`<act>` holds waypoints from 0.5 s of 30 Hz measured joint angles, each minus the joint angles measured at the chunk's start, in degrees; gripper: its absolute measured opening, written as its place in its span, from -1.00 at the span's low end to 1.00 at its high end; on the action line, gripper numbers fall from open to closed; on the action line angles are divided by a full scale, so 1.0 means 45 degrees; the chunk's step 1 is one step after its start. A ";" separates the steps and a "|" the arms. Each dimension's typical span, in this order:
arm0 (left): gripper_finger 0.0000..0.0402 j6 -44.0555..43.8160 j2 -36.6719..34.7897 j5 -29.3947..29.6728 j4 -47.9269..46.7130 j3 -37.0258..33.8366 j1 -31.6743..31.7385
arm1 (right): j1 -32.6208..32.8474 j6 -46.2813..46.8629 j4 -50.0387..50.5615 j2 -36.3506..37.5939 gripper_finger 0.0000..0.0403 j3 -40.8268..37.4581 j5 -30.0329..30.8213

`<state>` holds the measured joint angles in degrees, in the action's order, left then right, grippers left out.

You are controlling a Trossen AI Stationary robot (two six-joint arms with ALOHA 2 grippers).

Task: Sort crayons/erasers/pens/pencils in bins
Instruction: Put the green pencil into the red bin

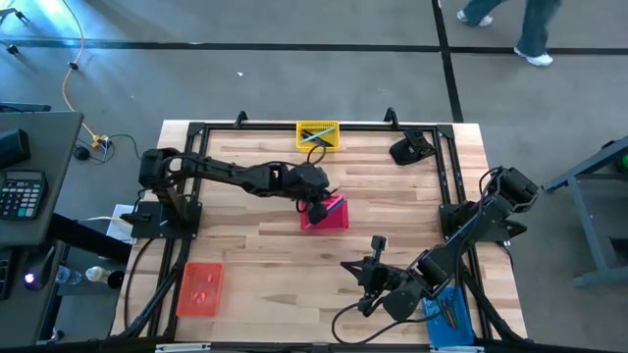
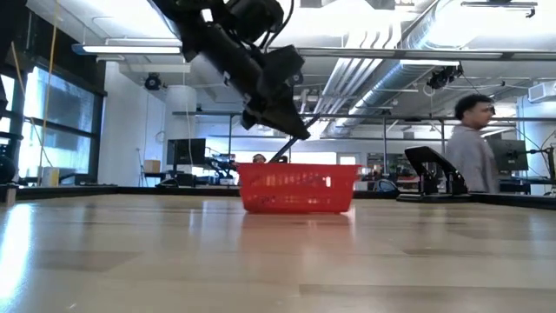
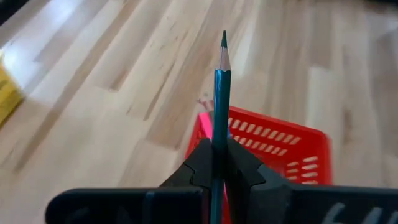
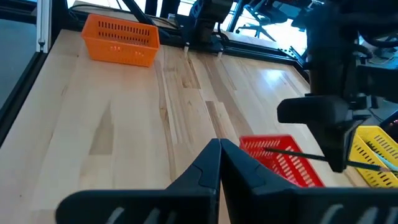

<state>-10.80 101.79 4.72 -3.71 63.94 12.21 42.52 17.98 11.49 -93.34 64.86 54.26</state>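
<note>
Right gripper (image 1: 377, 257): near table edge, fingers pressed together, holding nothing. Blue bin (image 1: 451, 314): beside it, sticks inside. Orange bin (image 1: 201, 289): near left corner. Left gripper (image 1: 316, 208): above red bin (image 1: 330, 214), mid-table, clamped on teal pencil (image 3: 219, 93). Yellow bin (image 1: 318, 134): far edge, pencils inside.

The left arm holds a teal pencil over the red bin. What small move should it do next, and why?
Probably release the teal pencil here rather than carry it toward the yellow bin. The left pincer is shut on it above the red bin, though the yellow bin already holds thin coloured sticks that look like pencils. The right pincer waits, shut, near the blue bin.
</note>
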 joint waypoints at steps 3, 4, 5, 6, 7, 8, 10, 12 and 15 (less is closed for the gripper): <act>-1.00 0.0079 -0.0140 0.0284 -0.0503 -0.0008 0.0000 | 0.0004 0.0003 0.0014 0.0000 -1.00 0.0000 0.0000; -0.99 0.0075 -0.0149 0.0310 -0.0539 0.0005 0.0000 | 0.0000 0.0003 0.0022 0.0000 -1.00 0.0000 -0.0001; -0.99 0.0083 -0.0149 0.0310 -0.0713 0.0005 -0.0004 | 0.0000 0.0006 0.0024 0.0000 -1.00 0.0000 0.0000; -0.99 0.0105 -0.0149 0.0309 -0.0962 0.0005 -0.0005 | 0.0000 0.0028 0.0024 0.0000 -1.00 0.0000 0.0000; -0.99 0.0109 -0.0149 0.0310 -0.1192 0.0000 -0.0012 | 0.0000 0.0039 0.0026 0.0000 -1.00 0.0000 -0.0004; -0.99 0.0109 -0.0149 0.0310 -0.1316 0.0000 -0.0024 | 0.0000 0.0042 0.0034 0.0000 -1.00 0.0000 -0.0035; -0.99 0.0102 -0.0149 0.0313 -0.1219 -0.0050 -0.0070 | 0.0000 0.0041 0.0034 0.0000 -1.00 0.0000 -0.0108; -0.99 0.0100 -0.0149 0.0261 -0.1064 -0.0068 -0.0160 | 0.0000 0.0023 0.0034 0.0000 -1.00 0.0000 -0.0141; -0.99 -0.0034 -0.0149 -0.0229 -0.0757 -0.0068 -0.0293 | 0.0000 0.0018 0.0034 0.0000 -1.00 -0.0003 -0.0146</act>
<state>-10.95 101.12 3.69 -7.12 63.64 10.89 42.52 18.06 11.64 -93.34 64.85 53.60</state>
